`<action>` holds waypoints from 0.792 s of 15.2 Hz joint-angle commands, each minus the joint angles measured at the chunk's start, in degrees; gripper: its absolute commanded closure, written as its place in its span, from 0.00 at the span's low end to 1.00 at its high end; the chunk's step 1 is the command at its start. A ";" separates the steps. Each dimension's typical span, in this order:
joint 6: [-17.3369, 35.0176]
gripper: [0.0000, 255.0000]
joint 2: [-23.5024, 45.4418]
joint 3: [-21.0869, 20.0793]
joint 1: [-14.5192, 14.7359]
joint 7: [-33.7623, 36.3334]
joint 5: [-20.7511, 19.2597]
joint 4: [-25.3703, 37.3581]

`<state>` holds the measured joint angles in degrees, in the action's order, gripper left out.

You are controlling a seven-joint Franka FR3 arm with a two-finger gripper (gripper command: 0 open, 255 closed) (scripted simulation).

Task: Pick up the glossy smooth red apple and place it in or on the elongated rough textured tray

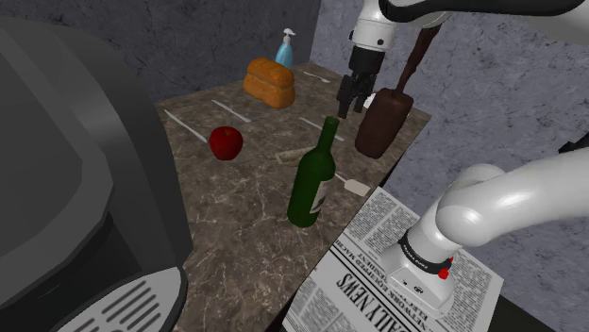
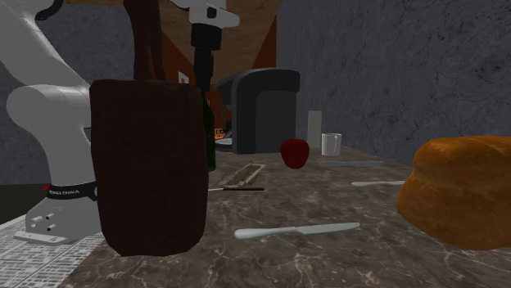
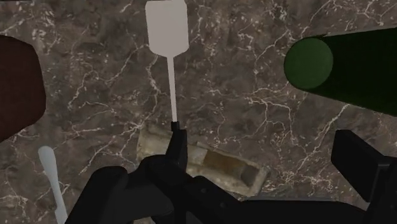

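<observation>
The gripper [image 1: 351, 96] hangs high above the surface [image 1: 245, 226], near its far edge, beside a tall dark brown object [image 1: 382, 123]. In the wrist view the 2 fingers [image 3: 366, 168] stand wide apart with nothing between them, so the hand is empty. The red apple [image 1: 225, 142] rests upright toward the surface's edge by the large dark appliance [image 1: 75, 179], well apart from the gripper. The elongated tray [image 1: 289, 154] lies between the apple and the green bottle [image 1: 312, 179], and the wrist view places it almost directly beneath the hand.

The step in hand looks like the reach to the apple. It would go best with the hand kept high as it crosses, so it clears the bottle's neck and the brown object, and then a straight descent over the apple. The fingers should straddle the apple at its widest part and close evenly. The skin is glossy and the fruit is round, so an off-centre pinch would likely squirt it away or set it rolling.
</observation>
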<state>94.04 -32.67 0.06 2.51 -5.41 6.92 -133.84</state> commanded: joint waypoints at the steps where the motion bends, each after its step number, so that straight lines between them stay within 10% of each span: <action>1: 3.27 0.00 3.76 -0.35 0.96 -2.02 0.04 1.56; 12: 17.87 0.00 23.59 -3.21 5.45 -11.59 -0.18 12.09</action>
<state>110.44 -11.41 -2.96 7.66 -15.92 6.86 -123.17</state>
